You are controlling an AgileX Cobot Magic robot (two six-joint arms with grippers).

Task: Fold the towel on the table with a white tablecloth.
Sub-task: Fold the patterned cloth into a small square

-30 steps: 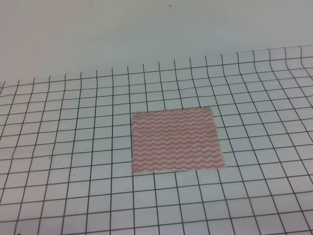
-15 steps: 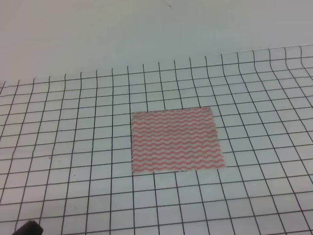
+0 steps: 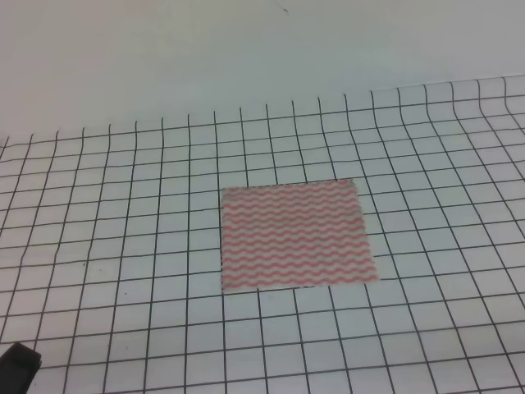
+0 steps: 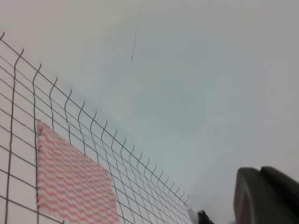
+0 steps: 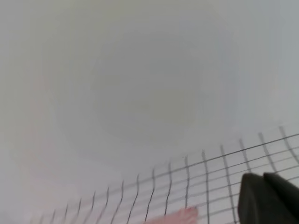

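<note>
Towel (image 3: 295, 236) flat — white tablecloth (image 3: 123, 246), pale wall (image 3: 205, 49) behind

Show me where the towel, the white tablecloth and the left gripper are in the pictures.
towel (image 3: 295, 236), exterior high view, middle of its striped face.
white tablecloth (image 3: 115, 213), exterior high view, bare gridded part left of the towel.
left gripper (image 3: 18, 366), exterior high view, dark tip at the bottom left corner.
</note>
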